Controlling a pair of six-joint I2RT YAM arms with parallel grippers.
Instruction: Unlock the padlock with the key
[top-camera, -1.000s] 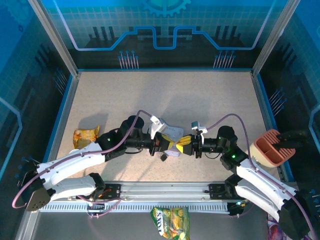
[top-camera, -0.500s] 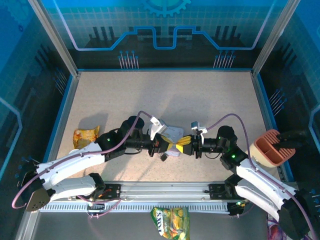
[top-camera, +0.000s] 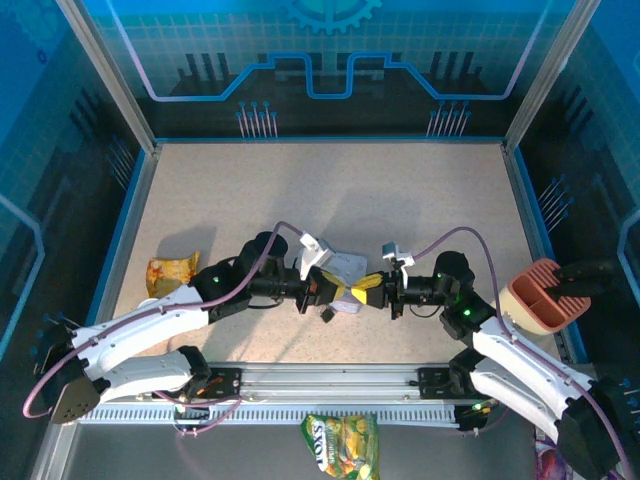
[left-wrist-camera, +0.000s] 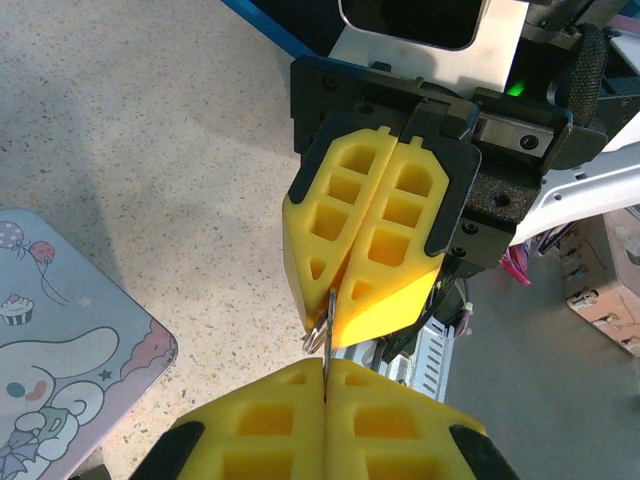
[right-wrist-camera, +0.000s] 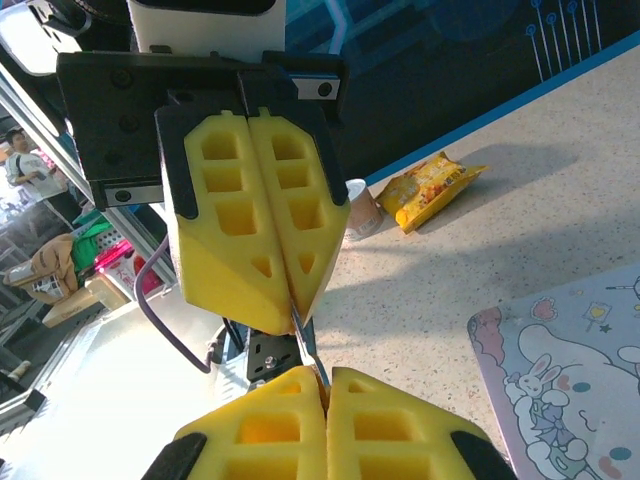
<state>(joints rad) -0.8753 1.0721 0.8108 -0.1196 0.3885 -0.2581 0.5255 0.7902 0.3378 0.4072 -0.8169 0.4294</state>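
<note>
Left wrist view had the left pincer (left-wrist-camera: 325, 375) pressed shut at the bottom edge, with the key (left-wrist-camera: 326, 345) standing out of the seam between its yellow pads as a thin grey sliver. The right pincer (left-wrist-camera: 334, 312) faced it tip to tip, also shut. The sliver's far end ran into its seam, so both appeared to pinch the key at once, above the surface (left-wrist-camera: 150, 150). A small loop of metal sat beside the key near the right tip; what it was could not be told. The lilac tin (left-wrist-camera: 60, 340) lay on the surface off to one side, touching neither pincer.

In the top view, a small dark lump just under the left pincer was most likely the padlock (top-camera: 327, 313). Whether it lay on the surface or hung could not be told.

The key looked light, stiff and flat. Its smooth metal against soft foam seemed likely to pivot or slip under any sideways load. The better hold appeared to be on the broad head end, flat faces against the pads, with the blade left free. With two grips so close together, a pull out of line might have twisted it loose. The padlock looked small, dense and hard, and apt to skate. It seemed best taken across the body, keyhole exposed and shackle clear.
</note>
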